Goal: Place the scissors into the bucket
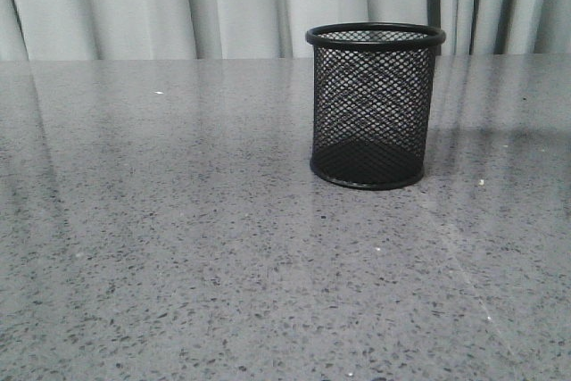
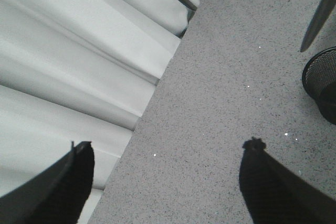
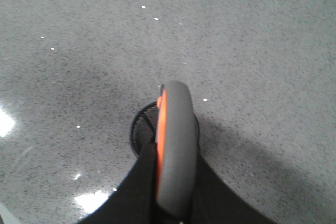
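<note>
Above the bucket, the scissors hung blades-down, pinched in the right gripper. Left gripper stood spread, holding nothing, off to the side. Bucket was w/o scissors yet; lowering & release were left, I'd judge.

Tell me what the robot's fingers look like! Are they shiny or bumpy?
Bumpy rather than shiny. In the left wrist view, the left gripper has two black fingers that taper to narrow tips, and their surface has a fine dotted texture. The right gripper's fingers are black too, but mostly hidden. No cables, stickers or markings show, and the arms themselves are out of sight.
</note>
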Motion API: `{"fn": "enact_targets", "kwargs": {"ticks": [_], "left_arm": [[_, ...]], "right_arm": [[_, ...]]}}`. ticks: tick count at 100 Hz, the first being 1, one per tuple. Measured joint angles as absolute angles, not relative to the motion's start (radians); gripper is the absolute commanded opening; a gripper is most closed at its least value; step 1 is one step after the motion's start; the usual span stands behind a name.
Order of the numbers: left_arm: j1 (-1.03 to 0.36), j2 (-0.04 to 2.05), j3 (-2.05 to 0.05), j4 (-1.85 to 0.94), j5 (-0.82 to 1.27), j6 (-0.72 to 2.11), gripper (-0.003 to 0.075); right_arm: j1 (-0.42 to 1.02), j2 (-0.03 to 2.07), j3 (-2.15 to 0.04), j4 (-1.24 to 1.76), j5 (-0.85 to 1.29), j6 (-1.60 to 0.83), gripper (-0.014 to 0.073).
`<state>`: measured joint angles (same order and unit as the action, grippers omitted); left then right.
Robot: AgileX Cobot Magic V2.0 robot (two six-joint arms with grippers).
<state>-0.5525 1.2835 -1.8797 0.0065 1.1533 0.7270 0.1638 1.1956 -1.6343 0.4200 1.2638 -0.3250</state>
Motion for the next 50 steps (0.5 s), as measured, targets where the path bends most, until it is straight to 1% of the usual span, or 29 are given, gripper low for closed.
{"fn": "enact_targets", "kwargs": {"ticks": [18,50], "left_arm": [[-0.551,1.283,-1.880,0.000,1.155,0.727,0.0523],[-0.551,1.283,-1.880,0.000,1.155,0.727,0.0522]], "right_arm": [[0.216,1.210,-1.636,0.331,1.268,-0.297,-0.0052],[0.303,1.249,-1.616,0.291,1.268,-0.269,-0.0052]]}}
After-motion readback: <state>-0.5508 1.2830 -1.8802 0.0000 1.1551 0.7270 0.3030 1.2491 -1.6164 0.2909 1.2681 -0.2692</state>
